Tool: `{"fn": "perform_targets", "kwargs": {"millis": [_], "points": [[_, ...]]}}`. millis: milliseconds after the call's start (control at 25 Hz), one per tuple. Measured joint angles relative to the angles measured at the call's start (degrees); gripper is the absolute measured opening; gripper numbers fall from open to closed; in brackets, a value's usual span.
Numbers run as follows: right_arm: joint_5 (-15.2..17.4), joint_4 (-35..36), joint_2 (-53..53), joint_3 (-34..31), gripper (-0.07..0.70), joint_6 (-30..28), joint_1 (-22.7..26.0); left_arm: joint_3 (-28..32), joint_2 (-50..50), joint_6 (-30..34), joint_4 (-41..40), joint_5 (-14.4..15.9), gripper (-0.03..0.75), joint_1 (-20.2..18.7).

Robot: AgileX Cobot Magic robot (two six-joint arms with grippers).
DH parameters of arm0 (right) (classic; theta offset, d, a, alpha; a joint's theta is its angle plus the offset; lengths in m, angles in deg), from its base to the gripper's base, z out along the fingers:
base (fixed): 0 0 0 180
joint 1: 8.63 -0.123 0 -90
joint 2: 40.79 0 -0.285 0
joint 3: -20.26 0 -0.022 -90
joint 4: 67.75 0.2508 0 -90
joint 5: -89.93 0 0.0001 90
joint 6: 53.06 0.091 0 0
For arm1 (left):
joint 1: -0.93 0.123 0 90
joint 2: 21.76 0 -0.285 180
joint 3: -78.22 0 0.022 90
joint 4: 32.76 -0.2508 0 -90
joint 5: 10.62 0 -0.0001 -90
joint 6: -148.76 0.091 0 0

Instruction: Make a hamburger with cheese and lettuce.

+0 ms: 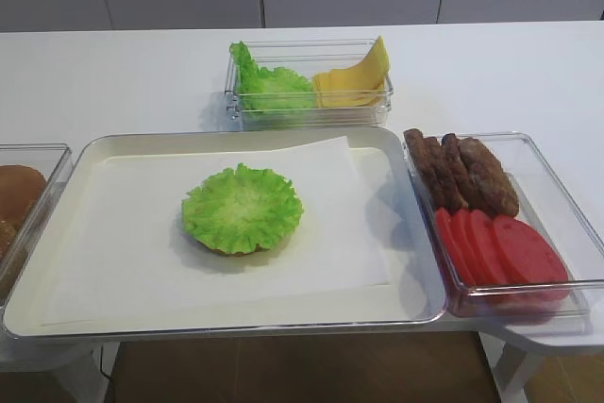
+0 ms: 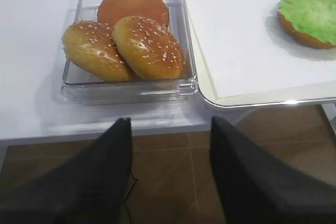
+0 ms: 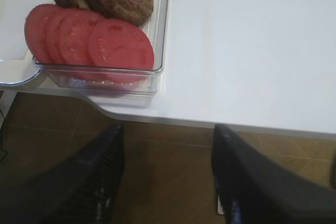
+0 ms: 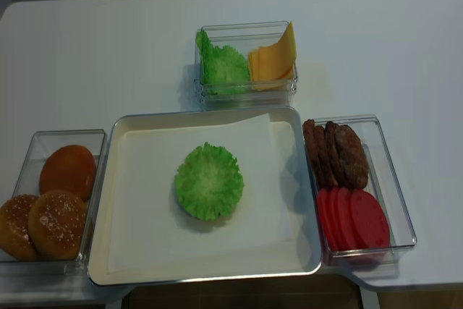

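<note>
White table (image 4: 108, 48) up top, brown floor below its front edge. Left gripper (image 2: 168, 145) hangs over that floor, jaws apart, holding nothing; right gripper (image 3: 165, 153) likewise, spread wide. Just ahead of the left sits a bin of 3 buns (image 2: 149, 45). On the tray (image 4: 304, 251), lettuce (image 4: 208, 181) covers the bottom bun (image 2: 302, 35). Cheese (image 4: 273, 59) waits in the far box.

we see our right fingers (image 3: 89, 182) as two dark, flat black blades with a ribbed inner face; our left fingers (image 2: 89, 177) look matte black, broad and plain.
</note>
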Motion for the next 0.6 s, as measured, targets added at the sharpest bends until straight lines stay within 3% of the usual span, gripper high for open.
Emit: {"fn": "perform_targets", "kwargs": {"millis": [600], "points": [[-0.1,0.0,3.8,0.0,0.406,0.0,0.0,0.0,0.0,0.0,0.0,0.0,0.361,0.0]]}}
